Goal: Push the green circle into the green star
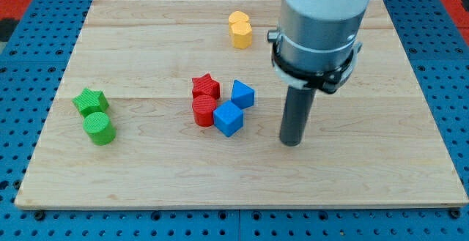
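The green circle (99, 128) sits near the bench's (366, 182) left edge in the view, directly below the green star (91, 101) and touching or nearly touching it, so the task looks almost done already. The arm carries no hand, only a rod; its tip (292, 143) rests well to the view's right, just right of the blue cube and the blue triangle. Red star (206, 87) and red cylinder (204, 111) crowd beside them; two yellow blocks (239, 29) stand near the top. No containers are present.
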You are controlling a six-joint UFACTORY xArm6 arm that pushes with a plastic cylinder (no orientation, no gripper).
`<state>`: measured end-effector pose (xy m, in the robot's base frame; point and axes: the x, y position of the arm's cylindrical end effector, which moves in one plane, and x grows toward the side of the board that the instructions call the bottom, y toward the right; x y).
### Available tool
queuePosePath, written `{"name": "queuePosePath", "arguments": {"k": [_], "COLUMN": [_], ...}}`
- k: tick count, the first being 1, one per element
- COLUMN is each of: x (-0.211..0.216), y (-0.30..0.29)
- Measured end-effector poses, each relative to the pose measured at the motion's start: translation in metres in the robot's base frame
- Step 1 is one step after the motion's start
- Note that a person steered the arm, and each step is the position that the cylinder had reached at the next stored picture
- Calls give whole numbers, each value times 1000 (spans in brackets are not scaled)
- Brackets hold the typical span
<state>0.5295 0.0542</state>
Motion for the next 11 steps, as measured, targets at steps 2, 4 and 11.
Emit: {"name": "queuePosePath", "arguments": {"k": [2, 4, 11], "x": [-35, 39, 2], "y": [-57, -158, -347]}}
